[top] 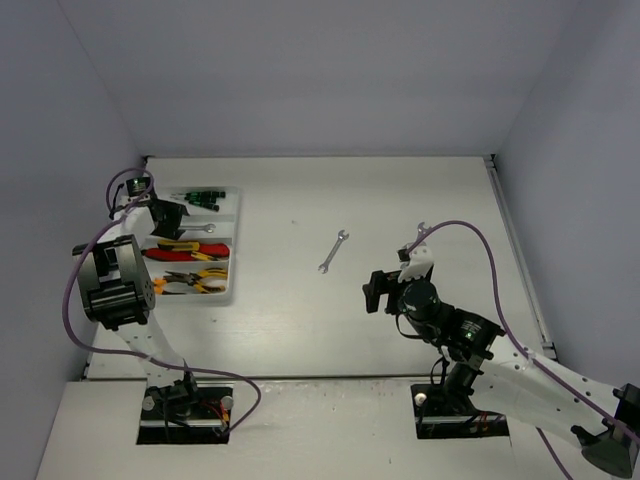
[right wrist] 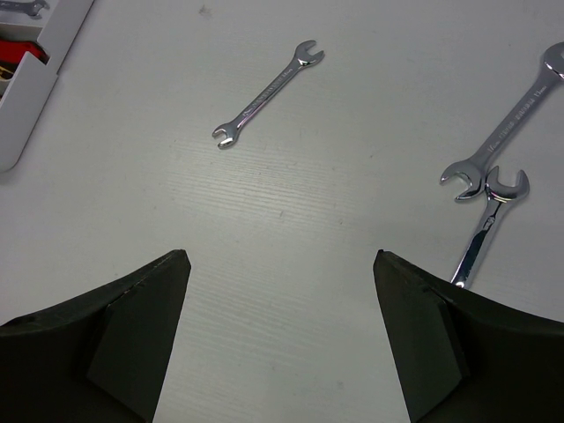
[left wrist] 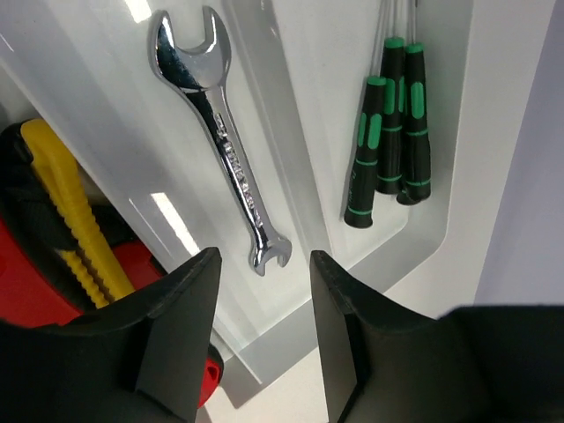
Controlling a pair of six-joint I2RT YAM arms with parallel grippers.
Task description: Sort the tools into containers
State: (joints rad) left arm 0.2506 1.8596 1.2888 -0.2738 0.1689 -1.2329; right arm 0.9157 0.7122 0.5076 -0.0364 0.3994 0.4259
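The white organiser tray (top: 234, 262) lies at the left. Its compartments hold black-green screwdrivers (top: 200, 198), a silver wrench (top: 203, 229), red cutters (top: 190, 251) and orange-handled pliers (top: 197, 280). My left gripper (top: 166, 218) hovers open and empty over the tray's far end. In the left wrist view it (left wrist: 264, 257) is above the wrench (left wrist: 231, 150), beside the screwdrivers (left wrist: 392, 132) and yellow-red cutters (left wrist: 66, 238). My right gripper (top: 378, 290) is open and empty above the table. One wrench (top: 334, 251) lies mid-table, also in the right wrist view (right wrist: 267, 92). Two more wrenches (right wrist: 515, 110) (right wrist: 485, 229) lie to its right.
The table is boxed in by grey walls at the left, back and right. A corner of the tray (right wrist: 35, 79) shows at the upper left of the right wrist view. A purple cable (top: 480, 240) loops over the right arm.
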